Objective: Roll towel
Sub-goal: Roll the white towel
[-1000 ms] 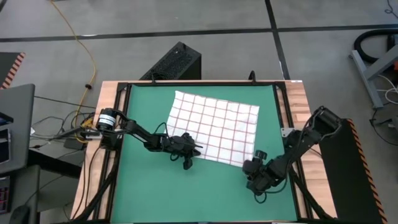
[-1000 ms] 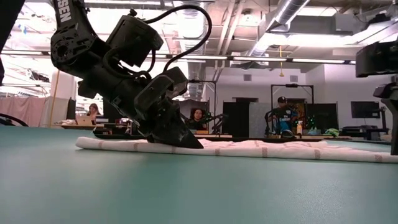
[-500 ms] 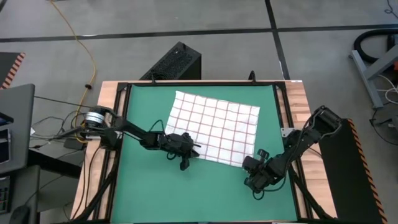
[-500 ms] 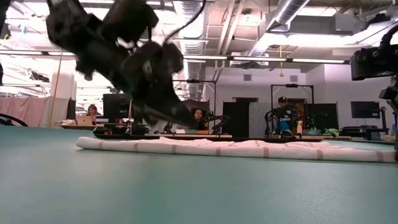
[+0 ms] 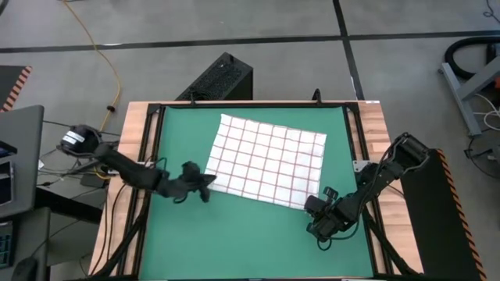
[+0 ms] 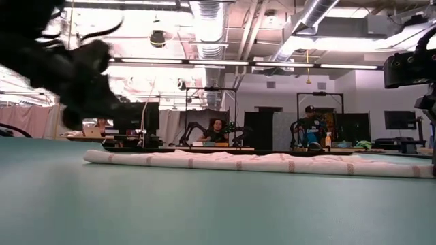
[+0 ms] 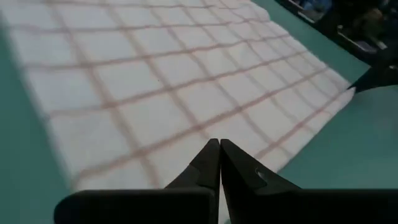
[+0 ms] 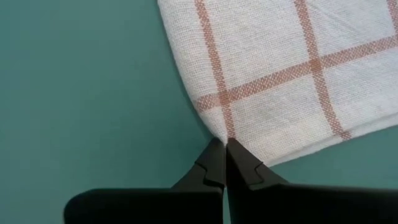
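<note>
the towel [image 5: 266, 161] lies flat and open on the green mat [image 5: 234, 242], a little turned, nearer the far side; nothing is rolled yet.

the right gripper [image 8: 223, 152] is low at the near right corner of the towel. its fingers are pressed together, and the tips sit just at the point of that corner. from the wrist view i cannot tell if any cloth is between the tips or if they only touch the edge. this is the first risk: if the fingers closed on nothing, or only on a few threads, the corner slips out at once when the arm lifts or folds, and the roll does not start.

the left gripper [image 5: 205, 182] is also closed, holds nothing, and is above the mat just beside the near left edge of the towel. if only the right side is pulled, the soft cloth can drag over the mat and turn more, so the roll becomes crooked, like a cone.

a closed tip that pushes into the edge can also bunch the towel instead of turning it over.
</note>
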